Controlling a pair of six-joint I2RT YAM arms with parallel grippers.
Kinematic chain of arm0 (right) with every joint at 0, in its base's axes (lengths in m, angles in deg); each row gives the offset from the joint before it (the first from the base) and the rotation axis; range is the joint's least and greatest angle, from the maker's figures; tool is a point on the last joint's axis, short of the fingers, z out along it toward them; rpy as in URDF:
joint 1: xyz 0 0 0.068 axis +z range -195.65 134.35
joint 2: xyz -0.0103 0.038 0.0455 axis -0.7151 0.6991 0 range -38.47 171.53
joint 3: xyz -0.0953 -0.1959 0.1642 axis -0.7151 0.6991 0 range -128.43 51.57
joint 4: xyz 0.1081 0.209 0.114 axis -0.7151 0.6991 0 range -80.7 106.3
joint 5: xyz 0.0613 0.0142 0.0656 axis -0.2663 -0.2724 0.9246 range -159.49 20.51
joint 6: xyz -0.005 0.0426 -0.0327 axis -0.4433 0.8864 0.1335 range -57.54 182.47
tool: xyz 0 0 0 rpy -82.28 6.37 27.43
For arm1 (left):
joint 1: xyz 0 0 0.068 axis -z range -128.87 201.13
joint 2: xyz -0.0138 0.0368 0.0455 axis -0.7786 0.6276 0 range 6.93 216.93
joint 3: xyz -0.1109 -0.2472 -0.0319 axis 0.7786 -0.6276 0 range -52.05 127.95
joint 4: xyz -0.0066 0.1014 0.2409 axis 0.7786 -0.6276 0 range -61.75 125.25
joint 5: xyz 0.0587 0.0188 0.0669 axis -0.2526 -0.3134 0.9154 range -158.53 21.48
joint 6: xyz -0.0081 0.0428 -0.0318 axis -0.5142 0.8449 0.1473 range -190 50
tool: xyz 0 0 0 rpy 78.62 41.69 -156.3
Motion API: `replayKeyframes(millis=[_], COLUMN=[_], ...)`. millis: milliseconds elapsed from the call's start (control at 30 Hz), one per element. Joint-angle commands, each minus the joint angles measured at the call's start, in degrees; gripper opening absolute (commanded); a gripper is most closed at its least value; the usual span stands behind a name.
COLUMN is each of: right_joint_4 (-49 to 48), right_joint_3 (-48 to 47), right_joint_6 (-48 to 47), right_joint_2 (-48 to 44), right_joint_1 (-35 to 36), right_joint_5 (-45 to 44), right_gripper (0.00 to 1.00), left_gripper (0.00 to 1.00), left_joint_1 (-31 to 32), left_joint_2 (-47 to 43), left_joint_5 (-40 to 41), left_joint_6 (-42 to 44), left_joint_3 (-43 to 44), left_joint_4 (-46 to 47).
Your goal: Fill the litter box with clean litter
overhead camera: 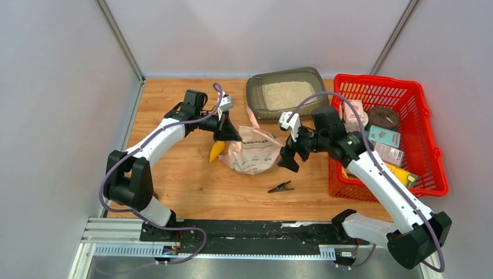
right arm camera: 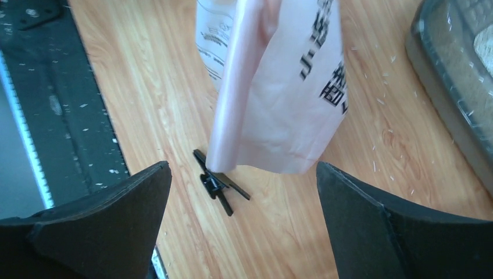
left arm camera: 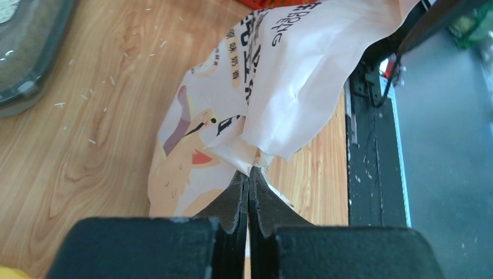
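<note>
Both my pincers show in the overhead view. My left pincer point(overhead camera: 235, 137) is pressed shut on the upper left edge of a pale printed bag point(overhead camera: 253, 153), which slumps on the wooden table point(overhead camera: 186, 174) between my two arms. A yellow scoop point(overhead camera: 216, 151) lies just below that pincer, against the bag's left side. My right pincer point(overhead camera: 289, 161) stands spread wide at the bag's right side, gripping nothing. The litter box point(overhead camera: 253, 93) sits beyond both pincers, farther from my bases, nearer to the right one. Clean litter point(overhead camera: 289, 94) covers its floor. A black clip point(overhead camera: 281, 187) lies on the table just behind my right pincer, and a red basket point(overhead camera: 388, 78) of packets stands on that pincer's outer side.

Through my left wrist camera, the left pincer point(left arm camera: 249, 174) has its jaws together, with a crumpled corner of the bag point(left arm camera: 279, 87) caught at the tips. The litter box point(left arm camera: 29, 64) is ahead and off to the left, well apart, with stray granules on the wood between.

Through my right wrist camera, the right pincer point(right arm camera: 244, 168) has its two dark fingers point(right arm camera: 116, 215) far apart. The bag point(right arm camera: 279, 87) hangs ahead of the gap, touching neither finger. The clip point(right arm camera: 218, 183) lies on the wood beneath the bag's lower edge. The litter box point(right arm camera: 447, 70) is ahead to the right, with clean litter point(right arm camera: 482, 43) inside.
</note>
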Motion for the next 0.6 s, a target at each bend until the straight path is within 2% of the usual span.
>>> replayKeyframes(millis=[0,167,333,433,567], right_joint_4=[-20.45,-27.22,-31.10,-29.35,-26.02], right_joint_3=[7.89,7.20,3.51,-0.45,-6.07], right_joint_6=[6.51,9.50,12.24,7.06,5.56], right_joint_2=[-0.88,5.09,11.50,15.71,20.90], right_joint_1=[0.38,0.38,0.47,1.00,1.09], right_joint_5=[-8.55,-5.75,0.12,5.31,9.54], right_gripper=[1.00,0.97,0.96,1.00,1.00], left_gripper=[0.00,0.00,0.00,0.00,0.00], left_joint_1=[-0.15,-0.06,-0.15,-0.15,-0.41], left_joint_2=[-3.25,-4.13,-1.33,1.57,3.69], left_joint_5=[2.58,1.35,-4.44,-8.05,-10.86], left_joint_6=[-22.14,-21.72,-18.55,-14.16,-1.36], left_joint_3=[-1.80,-4.00,-1.82,3.01,9.77], left_joint_4=[20.42,21.05,18.25,11.14,-4.39])
